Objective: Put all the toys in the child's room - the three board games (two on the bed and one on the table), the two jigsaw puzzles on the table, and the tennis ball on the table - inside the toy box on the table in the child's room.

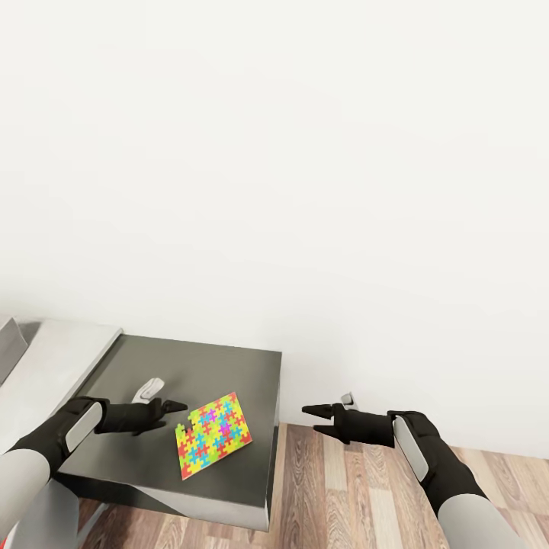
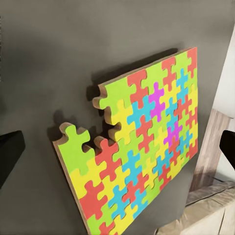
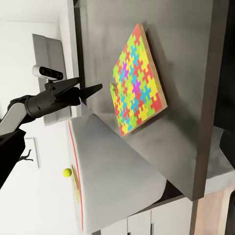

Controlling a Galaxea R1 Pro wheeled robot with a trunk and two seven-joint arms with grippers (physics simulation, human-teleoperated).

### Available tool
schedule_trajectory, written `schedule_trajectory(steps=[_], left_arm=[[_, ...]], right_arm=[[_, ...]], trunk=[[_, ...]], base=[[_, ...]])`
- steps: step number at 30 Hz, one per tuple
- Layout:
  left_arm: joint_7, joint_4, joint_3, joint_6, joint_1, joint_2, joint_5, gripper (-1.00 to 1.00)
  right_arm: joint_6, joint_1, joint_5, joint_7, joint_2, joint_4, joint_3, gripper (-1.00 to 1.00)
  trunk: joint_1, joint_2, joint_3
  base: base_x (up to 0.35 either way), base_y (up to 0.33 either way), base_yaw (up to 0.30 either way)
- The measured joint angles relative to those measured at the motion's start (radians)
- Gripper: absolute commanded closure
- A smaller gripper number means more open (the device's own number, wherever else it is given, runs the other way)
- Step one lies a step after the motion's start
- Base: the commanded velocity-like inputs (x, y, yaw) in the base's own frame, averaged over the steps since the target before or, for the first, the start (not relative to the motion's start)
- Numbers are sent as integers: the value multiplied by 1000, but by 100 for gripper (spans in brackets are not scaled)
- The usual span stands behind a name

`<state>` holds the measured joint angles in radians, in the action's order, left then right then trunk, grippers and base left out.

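Observation:
One jigsaw puzzle (image 1: 211, 433) of red, yellow, blue and green pieces lies flat on the dark grey part of the table (image 1: 198, 366); one corner piece gap shows (image 2: 93, 122). My left gripper (image 1: 177, 409) hovers open just off the puzzle's left corner, its fingertips (image 2: 10, 152) pointing towards the board. The right wrist view takes in the puzzle (image 3: 137, 81), the left gripper (image 3: 90, 84) and a small tennis ball (image 3: 67, 172) further off. My right gripper (image 1: 314, 419) is open and holds nothing, out over the floor beside the table's end.
The pale grey tabletop (image 1: 53, 366) runs off to the left, with a light grey sloped wall (image 1: 9, 343) at the frame edge. A white wall stands close behind. Wood floor (image 1: 366, 488) lies right of the table's end.

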<state>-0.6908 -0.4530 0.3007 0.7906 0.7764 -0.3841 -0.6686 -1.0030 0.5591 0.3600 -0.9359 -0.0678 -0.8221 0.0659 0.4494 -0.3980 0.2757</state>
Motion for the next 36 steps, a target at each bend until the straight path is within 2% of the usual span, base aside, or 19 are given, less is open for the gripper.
schedule_trajectory(steps=[7,13,19,36], left_arm=[[1,4,-1,0,0,1,0,-100],[1,5,-1,1,-1,1,0,-100],[1,5,-1,2,0,1,0,-100],[1,5,9,2,-1,3,0,-100]], right_arm=[[2,0,0,1,1,-3,0,-100],[29,0,1,12,-11,-7,-5,-100],[38,0,1,11,-1,-8,-11,-100],[36,0,11,0,-1,-8,-6,-100]], trunk=[[0,0,0],[0,0,0],[0,0,0],[0,0,10]], base=[[1,0,0],[0,0,0],[0,0,0],[0,0,0]])
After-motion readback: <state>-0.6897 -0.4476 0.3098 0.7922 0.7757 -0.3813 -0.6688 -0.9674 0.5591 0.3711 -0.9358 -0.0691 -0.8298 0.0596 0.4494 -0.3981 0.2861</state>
